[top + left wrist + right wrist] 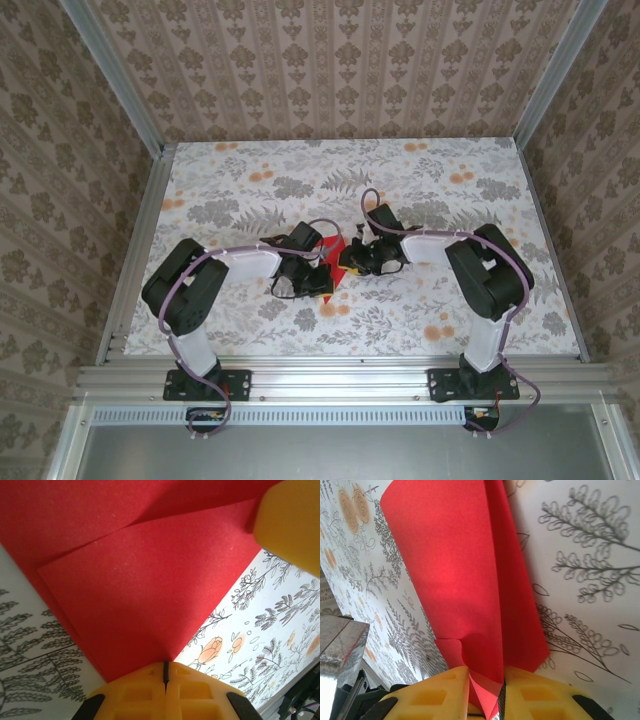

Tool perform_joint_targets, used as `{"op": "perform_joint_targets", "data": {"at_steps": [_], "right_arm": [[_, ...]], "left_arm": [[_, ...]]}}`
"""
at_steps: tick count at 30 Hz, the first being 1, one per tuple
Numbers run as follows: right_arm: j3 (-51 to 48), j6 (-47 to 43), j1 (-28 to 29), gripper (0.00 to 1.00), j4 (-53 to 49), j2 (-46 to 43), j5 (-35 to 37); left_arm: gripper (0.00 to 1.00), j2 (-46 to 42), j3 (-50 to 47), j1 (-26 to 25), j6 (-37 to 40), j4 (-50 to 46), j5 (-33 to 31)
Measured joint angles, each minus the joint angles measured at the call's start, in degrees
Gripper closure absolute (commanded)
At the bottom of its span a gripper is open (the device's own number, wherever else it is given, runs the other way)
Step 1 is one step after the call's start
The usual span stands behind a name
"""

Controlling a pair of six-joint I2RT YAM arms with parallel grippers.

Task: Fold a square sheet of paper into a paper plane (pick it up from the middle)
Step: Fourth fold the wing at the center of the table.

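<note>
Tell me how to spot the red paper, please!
Look at the middle of the flowery table, where the left gripper and the right gripper meet. The left one is shut and the right one is closing on the square sheet of paper, which is partly folded. It is the only bright red thing there.

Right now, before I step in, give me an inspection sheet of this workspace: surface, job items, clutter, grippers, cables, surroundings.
Surface: floral-print table, flat.
Job's things: red square sheet of paper, partly folded with overlapping layers, between both grippers mid-table.
Clutter: nothing seen.
Grippers: left gripper shut on a corner of the paper; right gripper closing on a folded part of it.
Cables: purple cables run along both arms, the left one looping over the paper.
Surroundings: patterned wallpaper walls on three sides, aluminium frame at the near edge.
</note>
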Motion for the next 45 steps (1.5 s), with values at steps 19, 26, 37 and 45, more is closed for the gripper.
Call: {"op": "perform_joint_targets", "data": {"at_steps": [19,26,37,45], "right_arm": [[-7.39,7.34,1.36,1.0,-0.17,-10.69,13.09],[-7.5,14.49,1.64,1.0,-9.57,-19.43,24.68],[-5.55,23.65,1.64,1.0,-21.2,-19.37,29.94],[-1.09,28.74,1.57,1.0,-25.09,-14.4,28.96]], "left_arm": [[0.72,-12.04,-1.77,-0.81,-0.46,-0.11,-6.82],[0.62,-12.94,-5.79,-4.33,1.9,7.43,-9.79],[0.35,-8.96,-7.5,-8.83,14.36,25.64,-11.5],[0.46,-6.08,-9.55,-11.52,22.71,33.46,-13.6]]}}
